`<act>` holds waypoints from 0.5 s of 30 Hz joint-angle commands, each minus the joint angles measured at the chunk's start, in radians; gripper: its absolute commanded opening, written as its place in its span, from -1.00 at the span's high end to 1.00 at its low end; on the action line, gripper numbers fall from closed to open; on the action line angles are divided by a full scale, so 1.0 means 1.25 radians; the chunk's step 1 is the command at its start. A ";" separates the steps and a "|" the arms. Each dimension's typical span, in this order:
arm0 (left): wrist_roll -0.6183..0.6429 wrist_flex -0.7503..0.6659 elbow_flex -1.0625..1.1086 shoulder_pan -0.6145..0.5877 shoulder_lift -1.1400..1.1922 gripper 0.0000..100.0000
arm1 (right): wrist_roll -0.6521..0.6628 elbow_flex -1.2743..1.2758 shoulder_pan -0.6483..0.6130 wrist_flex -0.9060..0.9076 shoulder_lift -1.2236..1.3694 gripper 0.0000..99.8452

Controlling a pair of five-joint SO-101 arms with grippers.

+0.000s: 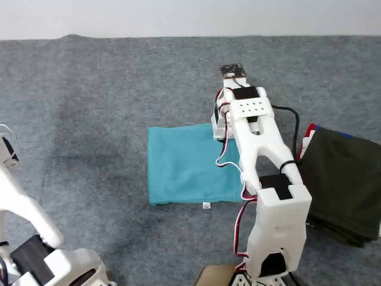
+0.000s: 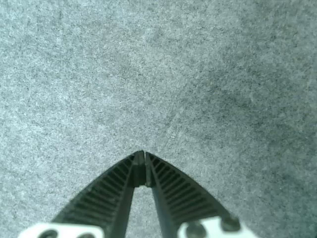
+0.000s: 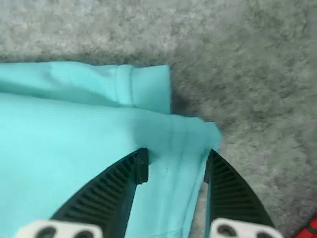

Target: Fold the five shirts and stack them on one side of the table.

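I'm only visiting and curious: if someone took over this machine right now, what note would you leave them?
Left gripper shut, over bare table.
Right gripper open, over a corner of the teal shirt, mid-table.
Done: a stack of folded shirts on the table's right side, dark one on top; count unclear.
Left: finish the teal shirt, add it to the stack.

White plastic arms (image 1: 275,214), blk ribbed fingers (image 2: 111,198), red/blk cables (image 1: 238,229)
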 commanded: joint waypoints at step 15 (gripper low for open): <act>-0.002 -0.016 0.002 -0.001 -0.037 0.99 | -0.006 -0.075 -0.014 -0.009 0.062 0.65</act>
